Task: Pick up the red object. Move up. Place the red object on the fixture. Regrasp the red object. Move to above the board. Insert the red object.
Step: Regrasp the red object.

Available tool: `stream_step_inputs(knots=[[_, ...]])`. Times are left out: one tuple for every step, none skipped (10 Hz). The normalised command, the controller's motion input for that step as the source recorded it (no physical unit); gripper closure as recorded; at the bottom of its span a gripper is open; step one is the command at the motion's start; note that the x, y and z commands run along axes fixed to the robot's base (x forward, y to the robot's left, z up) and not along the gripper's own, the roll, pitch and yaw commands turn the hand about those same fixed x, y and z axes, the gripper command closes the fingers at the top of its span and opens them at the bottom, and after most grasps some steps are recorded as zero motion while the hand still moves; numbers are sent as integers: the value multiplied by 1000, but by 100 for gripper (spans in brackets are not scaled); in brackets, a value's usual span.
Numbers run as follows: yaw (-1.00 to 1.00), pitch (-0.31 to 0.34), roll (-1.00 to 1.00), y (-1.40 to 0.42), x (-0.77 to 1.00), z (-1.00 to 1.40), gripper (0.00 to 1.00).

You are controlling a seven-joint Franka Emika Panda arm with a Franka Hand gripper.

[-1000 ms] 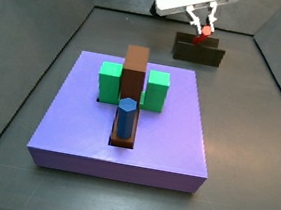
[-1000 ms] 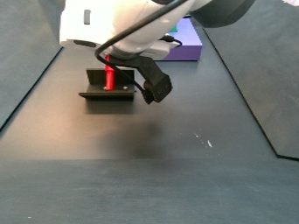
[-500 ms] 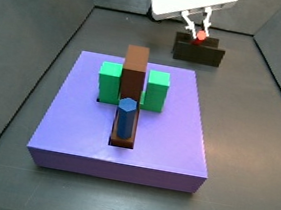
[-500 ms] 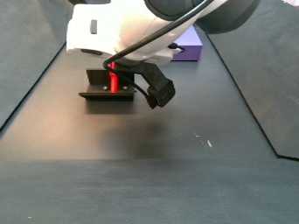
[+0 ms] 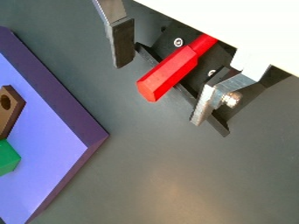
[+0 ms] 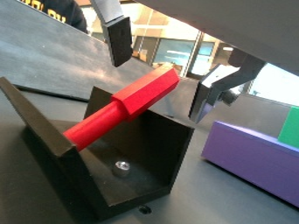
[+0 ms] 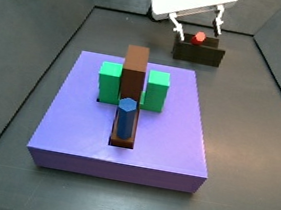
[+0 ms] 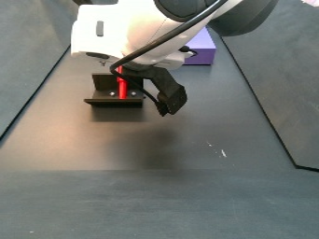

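Note:
The red object (image 5: pixel 176 68) is a long red peg. It lies tilted in the dark fixture (image 6: pixel 128 166), one end down inside and the other leaning up over the wall. My gripper (image 5: pixel 162 89) is open just above it. Its fingers (image 5: pixel 121 39) stand on either side of the red object (image 6: pixel 122 105) with a gap on each side. In both side views the gripper (image 7: pixel 201 26) hovers over the fixture (image 7: pixel 198 52), and the red object (image 8: pixel 121 84) shows between the fingers. The purple board (image 7: pixel 150 144) lies apart from the fixture.
On the board stand two green blocks (image 7: pixel 109 82), a long brown bar (image 7: pixel 134 71) and a blue peg (image 7: pixel 125 118). A corner of the board (image 5: pixel 47 122) shows close to the fixture. Dark walls (image 7: pixel 28 68) bound the grey floor.
The fingers have spread away from the red object, leaving it resting in the fixture. The gripper has lowered slightly.

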Motion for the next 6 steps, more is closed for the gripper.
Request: stream_step_inputs(knots=[[80,220,1000,-51,0,74,0],[80,229,1000,-51,0,74,0],[77,280,1000,-57,0,91,0],[74,289,1000,-57,0,94,0],[77,254,1000,-54,0,80,0],[77,249,1000,-51,0,77,0]])
